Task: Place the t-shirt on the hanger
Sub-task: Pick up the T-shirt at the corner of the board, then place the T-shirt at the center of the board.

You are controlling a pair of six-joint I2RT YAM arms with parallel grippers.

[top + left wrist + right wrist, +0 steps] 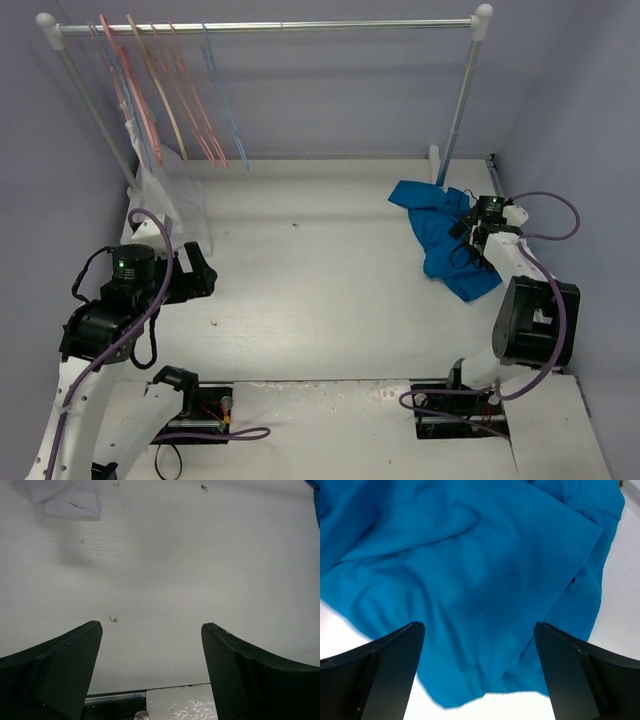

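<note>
The bright blue t-shirt (436, 232) lies crumpled on the table at the right, near the rack's right post. It fills the right wrist view (470, 565). My right gripper (464, 236) hovers just over the shirt, jaws wide open with nothing between them (479, 626). The light-blue hanger (226, 112) hangs on the rack's rod at the back left, to the right of the pink and tan hangers. My left gripper (204, 270) is at the left over bare table, open and empty (150, 627). A sliver of the shirt shows in the left wrist view (317, 502).
A white clothes rack (270, 25) spans the back, with its posts at both sides. Several pink hangers (190, 100) and a tan hanger (165, 100) hang at its left. A translucent whitish garment (168, 195) hangs below them and shows in the left wrist view (65, 497).
</note>
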